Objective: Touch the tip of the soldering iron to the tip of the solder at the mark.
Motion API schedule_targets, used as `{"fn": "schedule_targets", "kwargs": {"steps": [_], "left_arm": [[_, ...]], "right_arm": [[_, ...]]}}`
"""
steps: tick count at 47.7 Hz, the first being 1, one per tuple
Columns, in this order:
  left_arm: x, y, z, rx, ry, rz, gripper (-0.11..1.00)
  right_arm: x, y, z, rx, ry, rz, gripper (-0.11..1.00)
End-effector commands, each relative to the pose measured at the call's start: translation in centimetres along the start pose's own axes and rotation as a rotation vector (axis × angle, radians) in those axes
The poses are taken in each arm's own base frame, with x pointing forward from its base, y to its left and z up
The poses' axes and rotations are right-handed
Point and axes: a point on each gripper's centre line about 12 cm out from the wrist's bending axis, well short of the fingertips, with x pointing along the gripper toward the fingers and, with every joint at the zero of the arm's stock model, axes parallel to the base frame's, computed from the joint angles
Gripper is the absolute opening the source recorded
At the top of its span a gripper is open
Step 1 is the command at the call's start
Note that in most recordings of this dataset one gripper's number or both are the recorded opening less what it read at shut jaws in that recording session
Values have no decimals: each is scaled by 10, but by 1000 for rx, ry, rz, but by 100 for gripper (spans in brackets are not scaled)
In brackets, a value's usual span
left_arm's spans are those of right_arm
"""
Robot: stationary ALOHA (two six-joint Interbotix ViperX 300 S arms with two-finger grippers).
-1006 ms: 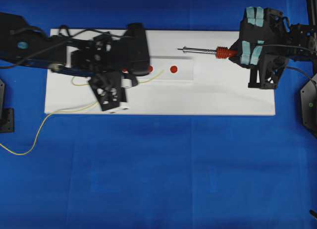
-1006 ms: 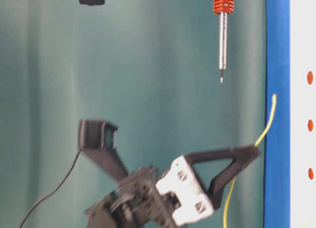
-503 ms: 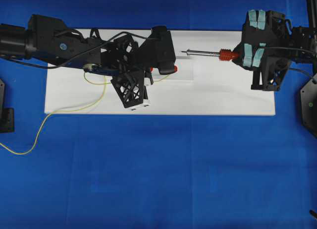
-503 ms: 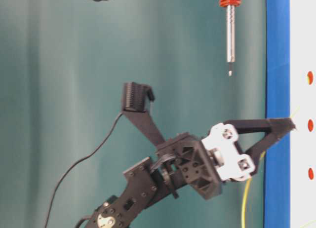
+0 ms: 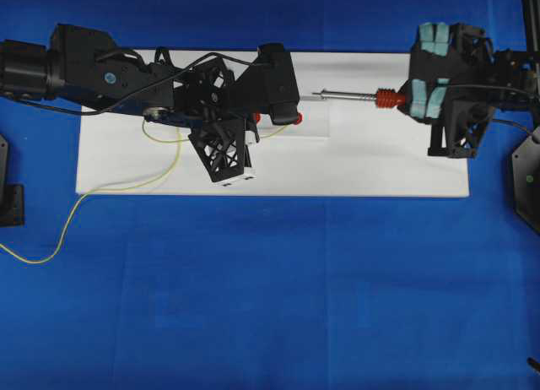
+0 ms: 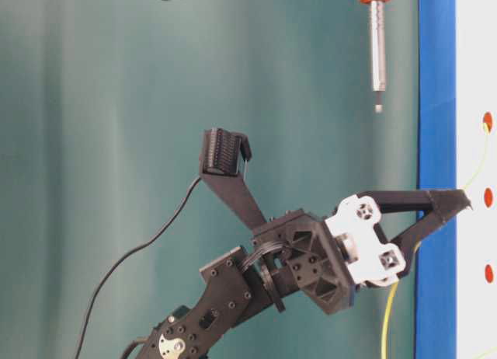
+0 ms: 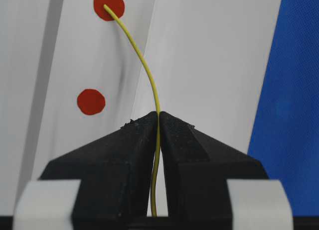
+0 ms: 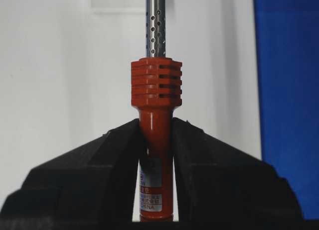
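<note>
My left gripper [image 7: 158, 115] is shut on the solder [image 7: 145, 70], a thin yellow wire that curves out from the jaws. Its tip rests on the upper red mark [image 7: 110, 2]. From table level the left gripper [image 6: 460, 202] sits low at the white board with the solder [image 6: 475, 171] reaching a mark [image 6: 487, 123]. My right gripper [image 8: 155, 124] is shut on the soldering iron [image 8: 155, 90] by its red handle. The iron's silver shaft [image 5: 350, 94] points left. The point of the iron hangs short of the mark and above the board, apart from the solder.
The white board [image 5: 380, 162] lies on a blue cloth. A second red mark [image 7: 91, 101] sits near the left jaws, and another mark [image 6: 488, 273] shows from table level. Slack solder [image 5: 51, 253] trails off the board's left front corner.
A second ago the left arm swung right and lowered the solder tip onto the mark, then held still. The soldering iron has drawn back slightly to the right.
</note>
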Motion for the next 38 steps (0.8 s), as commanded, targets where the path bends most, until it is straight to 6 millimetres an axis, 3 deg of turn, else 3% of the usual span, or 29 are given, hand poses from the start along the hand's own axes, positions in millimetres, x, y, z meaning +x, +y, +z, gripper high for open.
{"fn": "schedule_targets", "kwargs": {"steps": [1, 21, 38], "left_arm": [[-10, -1, 13, 0, -44, -3, 2], [-9, -1, 13, -2, -43, -3, 2], [-10, -2, 12, -2, -41, -4, 2]], "right_arm": [[3, -1, 7, 5, -6, 1, 6], [34, 6, 12, -11, 72, 21, 6], [45, 10, 9, -19, 101, 28, 6]]}}
